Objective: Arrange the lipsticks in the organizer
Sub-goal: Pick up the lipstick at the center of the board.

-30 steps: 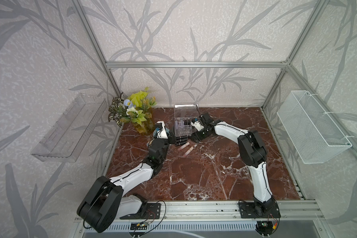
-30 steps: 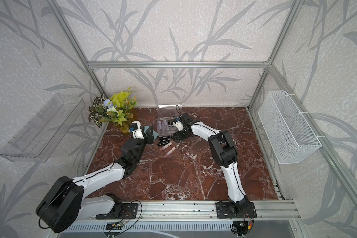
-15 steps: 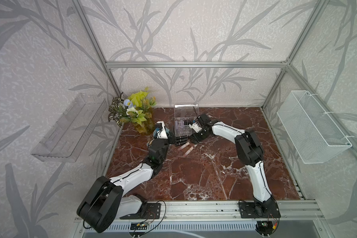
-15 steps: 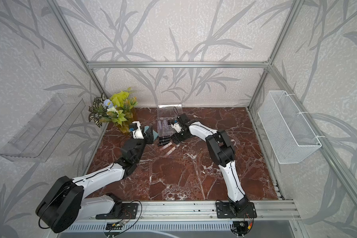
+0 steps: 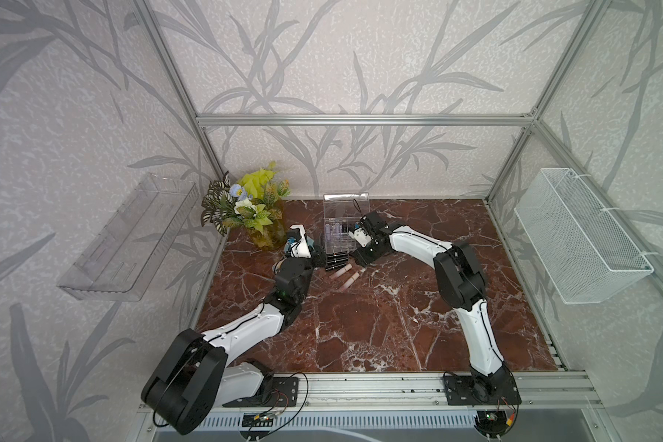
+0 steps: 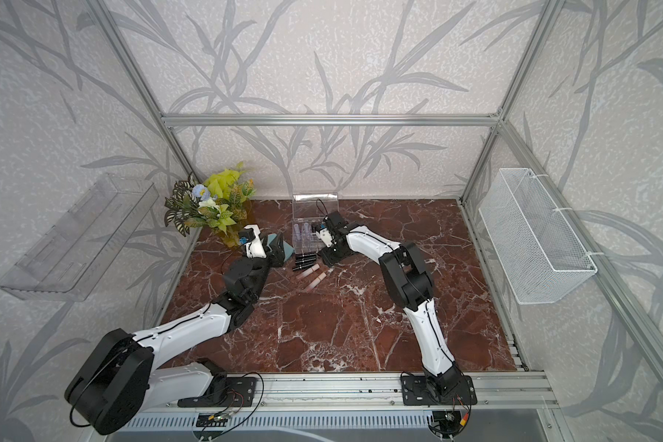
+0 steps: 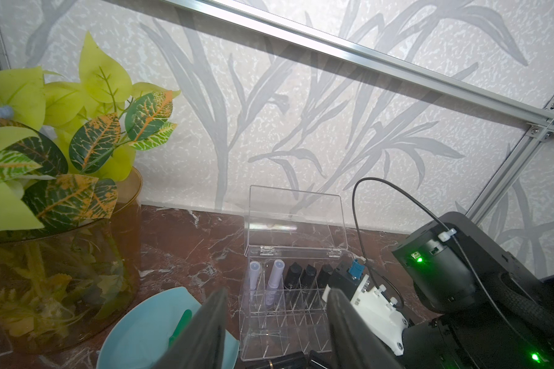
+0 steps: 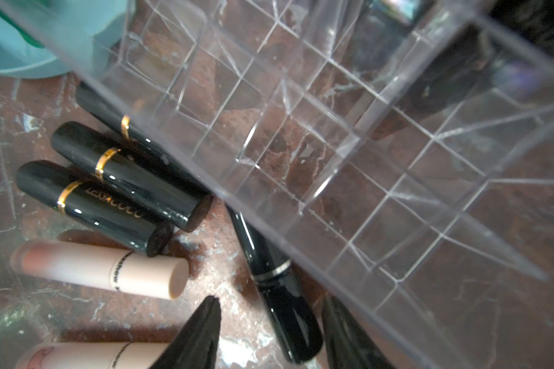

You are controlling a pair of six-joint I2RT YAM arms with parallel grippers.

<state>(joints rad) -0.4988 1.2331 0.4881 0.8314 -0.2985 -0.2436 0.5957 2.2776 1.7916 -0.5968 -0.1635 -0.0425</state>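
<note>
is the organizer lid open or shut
Open. The lid stands upright behind the organizer, its compartments uncovered, with lipsticks sticking up from the back row.

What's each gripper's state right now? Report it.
Left gripper: open, nothing visibly gripped, facing the organizer.
Right gripper: open, jaws straddling a black lipstick, not clamped.

Both arms stretch forward from their bases and bend inward at the elbows, so the left hand point(image 5: 319, 258) and the right hand point(image 5: 357, 261) face each other, near but not touching. The left hand's fingers point(image 7: 205, 329) stand well apart. The right hand tilts steeply downward from its wrist, its dark fingertips point(image 8: 202, 332) parted too.
</note>
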